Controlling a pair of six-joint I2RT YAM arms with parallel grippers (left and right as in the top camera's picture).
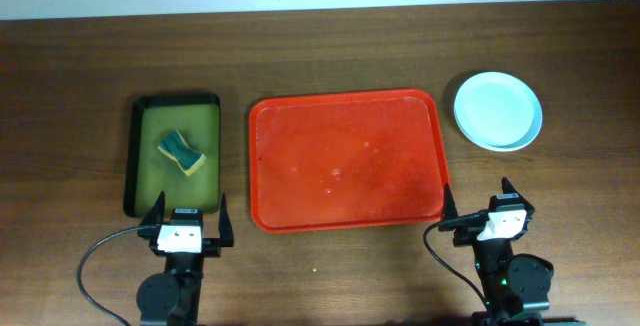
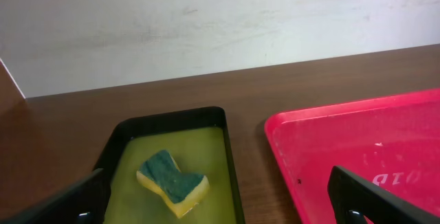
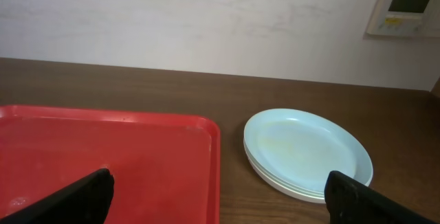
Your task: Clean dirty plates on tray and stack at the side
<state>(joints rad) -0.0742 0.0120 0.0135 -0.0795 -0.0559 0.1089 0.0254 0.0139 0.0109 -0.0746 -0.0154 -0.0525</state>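
Dark brown wooden bench: all items are carried on it.
Small black-rimmed olive-green tray: set at the left, with a green-and-yellow sponge laid inside.
Left tool: parked at that tray's near end, fingers spread apart.
Large red rectangular plastic tray: placed at centre, pale specks seen on its floor.
Stacked round shallow plates, pale mint-blue on top: set on the bench just beside the red tray's far right corner.
Right tool: parked near the red tray's near right corner, fingers spread apart.
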